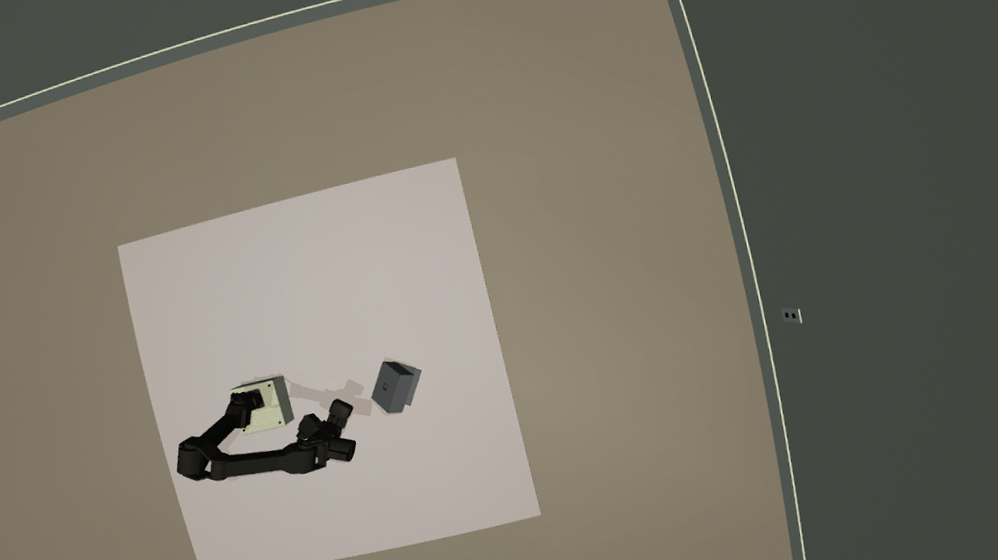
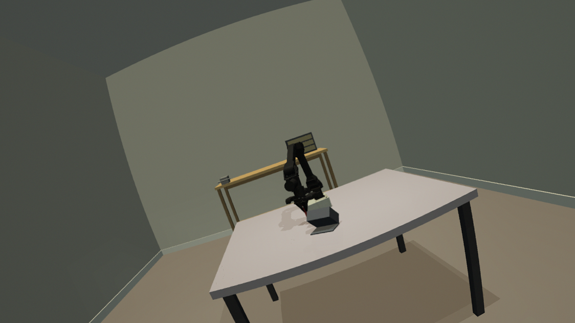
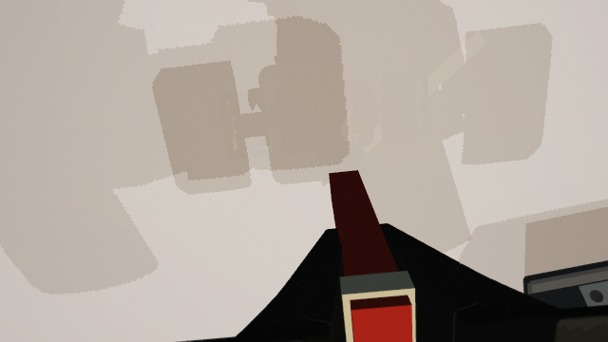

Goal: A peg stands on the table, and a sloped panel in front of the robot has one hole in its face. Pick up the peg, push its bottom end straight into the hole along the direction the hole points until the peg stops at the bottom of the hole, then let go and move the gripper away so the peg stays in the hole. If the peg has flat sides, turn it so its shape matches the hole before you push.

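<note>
The peg (image 3: 358, 209) is a dark red bar with flat sides, a grey and cream collar and a bright red top. In the exterior view only a sliver of the peg (image 2: 305, 211) shows. My gripper (image 1: 336, 432) (image 2: 304, 208) (image 3: 357, 239) is shut on the peg below its collar, and the peg is roughly upright. I cannot tell whether its bottom touches the table. The dark grey sloped panel (image 1: 392, 389) (image 2: 322, 214) stands just beyond the gripper, to its right in the top view. Its small hole (image 1: 385, 385) shows there. An edge of the arm's base block shows at lower right in the wrist view.
The arm's base sits on a cream-topped block (image 1: 271, 413) left of the panel in the top view. The pale table (image 1: 390, 251) (image 2: 260, 254) carries both. A wooden bench (image 2: 258, 168) stands behind, against the wall. Shadows of the arm fall around the peg.
</note>
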`<control>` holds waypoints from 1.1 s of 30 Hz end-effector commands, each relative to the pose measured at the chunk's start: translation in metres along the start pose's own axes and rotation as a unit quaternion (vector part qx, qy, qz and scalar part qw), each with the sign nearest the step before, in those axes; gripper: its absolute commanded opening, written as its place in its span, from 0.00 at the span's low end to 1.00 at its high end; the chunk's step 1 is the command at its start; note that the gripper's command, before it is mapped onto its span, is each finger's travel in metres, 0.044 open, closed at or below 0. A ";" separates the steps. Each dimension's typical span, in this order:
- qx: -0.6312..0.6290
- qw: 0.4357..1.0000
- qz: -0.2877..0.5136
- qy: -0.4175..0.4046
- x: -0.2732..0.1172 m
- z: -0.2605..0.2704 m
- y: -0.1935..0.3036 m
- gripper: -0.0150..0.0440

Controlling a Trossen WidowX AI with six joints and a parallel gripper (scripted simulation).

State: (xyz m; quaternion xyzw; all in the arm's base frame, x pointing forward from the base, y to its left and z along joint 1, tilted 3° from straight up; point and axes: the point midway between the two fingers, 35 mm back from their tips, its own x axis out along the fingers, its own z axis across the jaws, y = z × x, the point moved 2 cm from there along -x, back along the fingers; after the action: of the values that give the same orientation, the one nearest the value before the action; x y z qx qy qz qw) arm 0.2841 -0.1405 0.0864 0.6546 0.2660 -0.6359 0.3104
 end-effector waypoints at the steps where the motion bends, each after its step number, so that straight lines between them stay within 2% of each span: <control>1: 0.000 1.000 0.007 0.001 -0.025 0.000 0.001 0.25; 6: 0.000 1.000 0.006 0.000 -0.044 0.000 -0.001 0.25; 33: -0.023 0.997 0.067 -0.020 -0.046 -0.026 0.000 0.25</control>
State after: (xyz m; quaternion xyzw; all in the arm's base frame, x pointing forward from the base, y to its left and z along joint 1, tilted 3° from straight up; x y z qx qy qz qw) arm 0.2980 -0.1220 0.1324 0.6512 0.2367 -0.6216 0.3654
